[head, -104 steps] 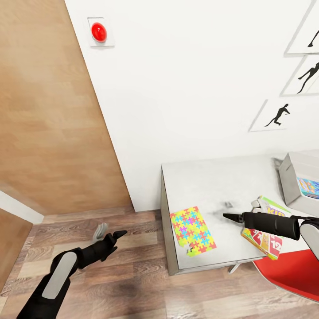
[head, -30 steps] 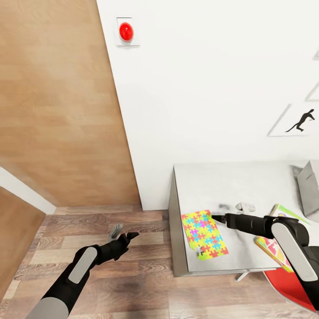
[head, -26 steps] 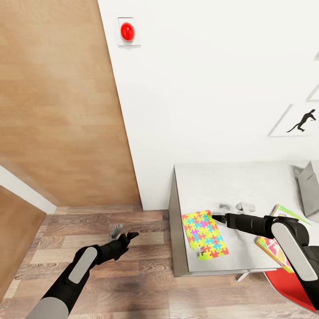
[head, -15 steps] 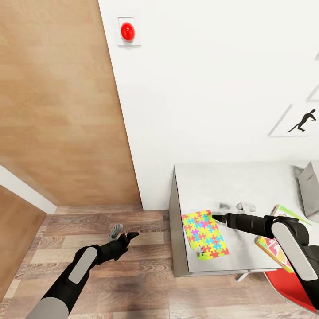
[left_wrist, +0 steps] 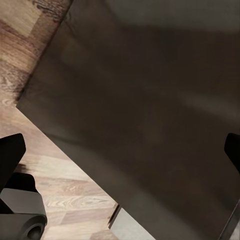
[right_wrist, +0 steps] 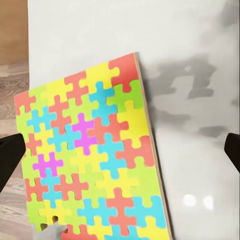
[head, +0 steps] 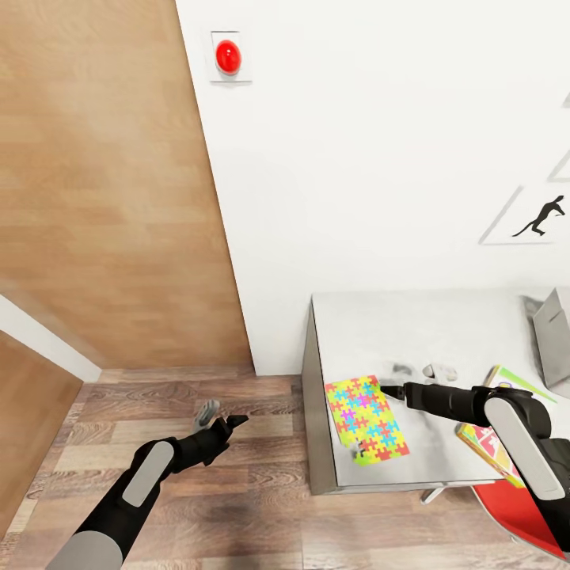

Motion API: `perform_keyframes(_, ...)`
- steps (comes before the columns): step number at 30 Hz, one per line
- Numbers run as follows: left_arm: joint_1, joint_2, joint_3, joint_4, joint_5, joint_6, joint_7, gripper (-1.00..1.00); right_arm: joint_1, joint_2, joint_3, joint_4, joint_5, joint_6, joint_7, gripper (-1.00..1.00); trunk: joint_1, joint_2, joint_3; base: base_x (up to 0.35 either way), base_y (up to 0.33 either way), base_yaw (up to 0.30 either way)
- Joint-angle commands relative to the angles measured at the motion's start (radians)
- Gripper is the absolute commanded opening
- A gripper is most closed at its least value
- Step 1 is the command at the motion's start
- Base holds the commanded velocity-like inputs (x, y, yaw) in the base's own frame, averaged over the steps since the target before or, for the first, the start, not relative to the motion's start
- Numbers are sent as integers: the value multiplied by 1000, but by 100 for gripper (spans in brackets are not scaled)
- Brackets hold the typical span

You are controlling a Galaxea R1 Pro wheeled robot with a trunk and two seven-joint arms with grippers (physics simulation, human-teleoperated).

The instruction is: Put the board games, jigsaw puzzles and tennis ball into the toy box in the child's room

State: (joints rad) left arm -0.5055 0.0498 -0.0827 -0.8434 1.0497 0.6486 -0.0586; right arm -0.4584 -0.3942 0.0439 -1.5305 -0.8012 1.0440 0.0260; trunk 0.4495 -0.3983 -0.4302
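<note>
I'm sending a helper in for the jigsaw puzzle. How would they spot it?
Find the pale table against the white wall. The puzzle lies flat at its near corner by the floor, before the right gripper. It alone is a multicoloured grid of interlocking pieces.

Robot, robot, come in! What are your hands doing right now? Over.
Right end effector open, empty, at the puzzle's edge on the table. Left end effector open, empty, over the floor. Nothing in the way.

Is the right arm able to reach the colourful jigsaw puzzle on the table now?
Probably yes. The right gripper hangs open at the right edge of the jigsaw puzzle, which lies flat on the table with nothing between them. Being so flat, it may be hard to grip.
</note>
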Motion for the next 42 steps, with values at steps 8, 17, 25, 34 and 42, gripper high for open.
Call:
perform_keyframes(8, -1, 1, -2, 0, -2, 2, -3, 100, -25, -1, 0, 41, 4, 3, -1, 100, 1, -2, -1, 0, 0, 0)
perform_keyframes(17, -1, 1, -2, 0, -2, 2, -3, 100, -50, -1, 0, 102, 4, 3, -6, 100, 1, -2, -2, 0, 0, 0)
perform_keyframes(25, -1, 1, -2, 0, -2, 2, -3, 100, -94, 0, 4, 182, 3, 3, -6, 100, 1, -2, -6, 0, 0, 0)
perform_keyframes(34, -1, 1, -2, 0, -2, 2, -3, 100, -108, 4, 6, 218, 1, 3, -4, 100, 1, -2, -16, 0, 0, 0)
perform_keyframes(42, -1, 1, -1, 0, -2, 2, -3, 100, -113, 12, 7, 231, 1, 3, -3, 100, 1, -2, -27, 0, 0, 0)
